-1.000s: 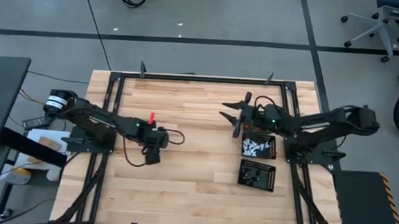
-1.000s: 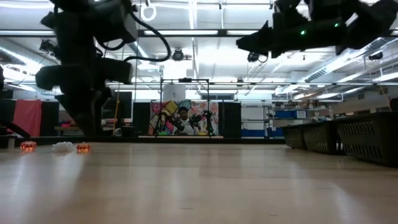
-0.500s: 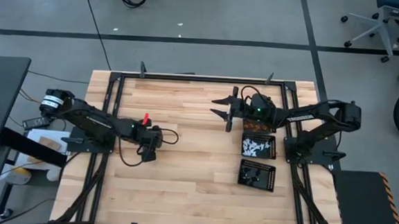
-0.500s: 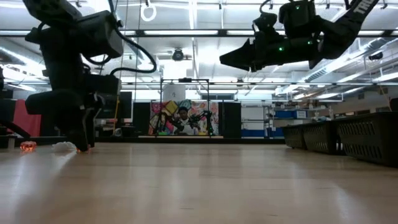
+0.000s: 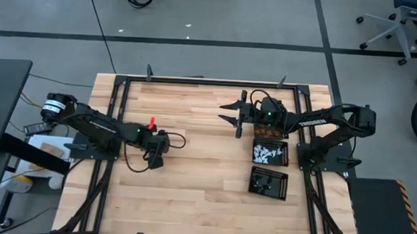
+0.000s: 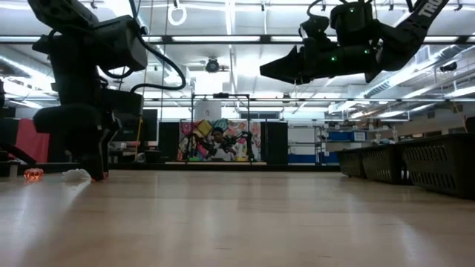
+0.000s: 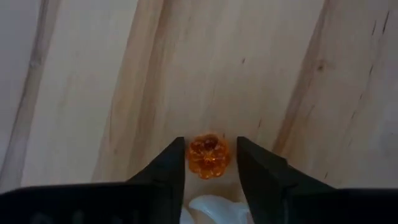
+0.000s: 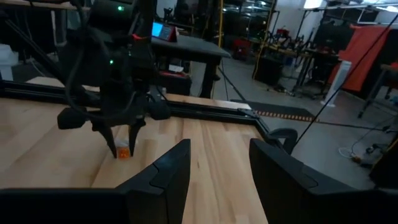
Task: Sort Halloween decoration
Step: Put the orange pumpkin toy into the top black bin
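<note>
left end effector (image 7: 211, 163) down at bench (image 5: 196, 196) left-centre, fingers apart, straddling orange decoration (image 7: 208, 155) | right end effector (image 5: 232, 113) raised upper-centre, fingers apart, empty | bench middle open, trays (image 5: 270, 153) centre-right

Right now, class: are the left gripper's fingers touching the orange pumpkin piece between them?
Cannot tell. The left wrist view shows the orange pumpkin piece sitting between the left gripper's fingers, flush with both edges, but neither contact nor a gap shows plainly.
</note>
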`<state>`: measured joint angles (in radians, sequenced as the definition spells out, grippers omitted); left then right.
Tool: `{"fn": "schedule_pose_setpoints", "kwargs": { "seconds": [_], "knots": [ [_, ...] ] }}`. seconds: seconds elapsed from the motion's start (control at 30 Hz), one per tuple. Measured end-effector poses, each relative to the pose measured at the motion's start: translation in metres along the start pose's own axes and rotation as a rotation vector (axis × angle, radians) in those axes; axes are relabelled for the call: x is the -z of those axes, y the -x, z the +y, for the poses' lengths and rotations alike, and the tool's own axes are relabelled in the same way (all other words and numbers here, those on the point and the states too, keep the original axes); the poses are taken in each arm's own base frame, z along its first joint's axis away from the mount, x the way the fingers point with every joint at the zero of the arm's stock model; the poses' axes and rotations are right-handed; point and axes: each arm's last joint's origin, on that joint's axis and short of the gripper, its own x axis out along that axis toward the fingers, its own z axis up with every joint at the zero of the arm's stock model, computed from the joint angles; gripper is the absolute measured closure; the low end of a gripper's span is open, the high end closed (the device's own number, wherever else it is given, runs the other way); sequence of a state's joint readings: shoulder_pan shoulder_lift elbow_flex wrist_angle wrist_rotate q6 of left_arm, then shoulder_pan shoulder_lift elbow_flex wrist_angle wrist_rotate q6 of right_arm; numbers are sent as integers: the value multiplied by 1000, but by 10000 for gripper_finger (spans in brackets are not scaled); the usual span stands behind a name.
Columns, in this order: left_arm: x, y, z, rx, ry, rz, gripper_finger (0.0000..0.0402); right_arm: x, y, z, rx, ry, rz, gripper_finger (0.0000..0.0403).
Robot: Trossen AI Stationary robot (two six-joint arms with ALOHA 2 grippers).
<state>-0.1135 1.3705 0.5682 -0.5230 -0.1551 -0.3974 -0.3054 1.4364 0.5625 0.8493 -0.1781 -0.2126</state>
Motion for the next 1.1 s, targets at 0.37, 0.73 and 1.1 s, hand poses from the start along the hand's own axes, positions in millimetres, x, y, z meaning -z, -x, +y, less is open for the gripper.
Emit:
{"fn": "schedule_pose_setpoints", "kwargs": {
  "seconds": [0.37, 0.73, 1.1],
  "knots": [
    [-4, 2, -1, -7, -41, -6, 336, 0, 0, 0, 0, 19, -1, 234],
    [-30, 10, -11, 77, -34, -229, 328, 1, 1, -3, 49, 29, 17, 234],
    [-67, -13, 1, 133, -18, -434, 346, -14, 27, -21, 202, 14, 131, 234]
  ]
}}
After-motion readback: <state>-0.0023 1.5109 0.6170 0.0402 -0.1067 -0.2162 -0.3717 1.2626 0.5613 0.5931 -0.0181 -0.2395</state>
